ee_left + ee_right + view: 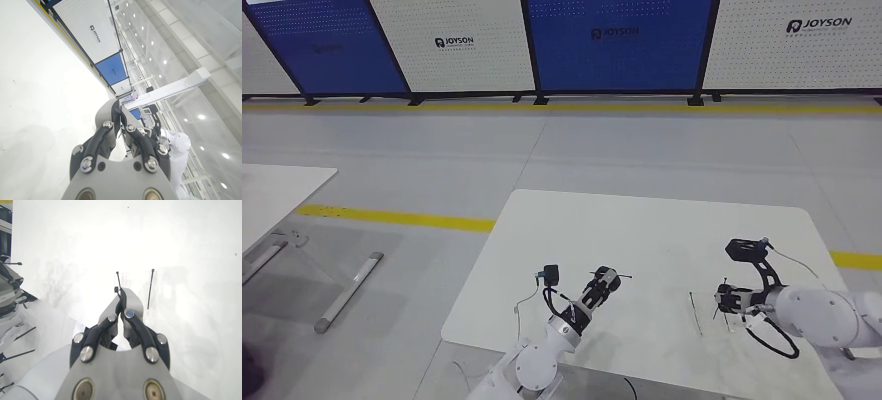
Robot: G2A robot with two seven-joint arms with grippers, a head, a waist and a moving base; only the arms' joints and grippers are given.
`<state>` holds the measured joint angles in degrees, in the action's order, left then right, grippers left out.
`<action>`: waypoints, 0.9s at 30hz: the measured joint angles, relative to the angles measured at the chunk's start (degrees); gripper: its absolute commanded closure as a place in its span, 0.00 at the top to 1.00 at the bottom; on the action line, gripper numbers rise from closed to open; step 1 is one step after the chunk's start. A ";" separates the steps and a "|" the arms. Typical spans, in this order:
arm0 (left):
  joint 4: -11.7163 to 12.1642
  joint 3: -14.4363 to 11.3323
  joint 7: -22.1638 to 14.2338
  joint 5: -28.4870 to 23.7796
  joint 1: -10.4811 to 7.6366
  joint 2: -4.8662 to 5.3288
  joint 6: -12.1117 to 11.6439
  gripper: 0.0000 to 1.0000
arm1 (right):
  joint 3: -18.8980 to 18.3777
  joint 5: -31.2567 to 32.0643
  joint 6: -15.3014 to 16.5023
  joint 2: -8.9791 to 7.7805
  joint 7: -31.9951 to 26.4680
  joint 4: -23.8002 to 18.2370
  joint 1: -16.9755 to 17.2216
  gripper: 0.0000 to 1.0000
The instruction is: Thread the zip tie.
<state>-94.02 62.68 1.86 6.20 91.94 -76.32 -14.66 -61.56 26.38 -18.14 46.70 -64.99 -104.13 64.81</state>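
Observation:
My left gripper [604, 281] hovers over the near middle of the white table [662, 230], shut on a thin black zip tie [614, 273] that sticks out sideways from its fingers. In the left wrist view that zip tie [119, 134] shows as a short black end between the closed pads [116, 117]. My right gripper [120, 291] is well above the table's near right part, shut on a second zip tie [119, 280] whose head sticks out beside the fingertips. That head is the small black piece [116, 289] beside those tips. A third zip tie [150, 289] lies flat on the table just beyond.
The loose zip tie [695, 312] lies between the two arms, closer to the right gripper [726, 298]. Several more zip ties [19, 353] show beside the left arm [9, 289]. The table's near edge is close to both grippers. Blue and white panels [622, 45] stand far behind.

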 measured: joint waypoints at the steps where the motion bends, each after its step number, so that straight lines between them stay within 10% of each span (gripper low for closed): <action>1: 0.00 0.00 0.00 0.00 0.00 0.00 0.00 0.00 | 0.17 -0.12 -0.23 0.14 1.28 0.32 0.23 0.00; 12: -1.35 -0.48 -0.77 2.45 0.89 0.40 -2.67 0.00 | 3.92 -5.66 -1.34 3.28 23.10 -1.02 1.46 0.00; 27: -1.53 -0.70 1.32 5.46 0.74 0.45 -2.71 0.00 | 4.30 -5.06 -1.30 3.69 25.91 -0.12 2.14 0.00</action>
<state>-95.55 61.97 3.18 11.66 92.68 -75.87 -17.37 -57.26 21.32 -19.44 50.39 -39.08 -104.26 66.95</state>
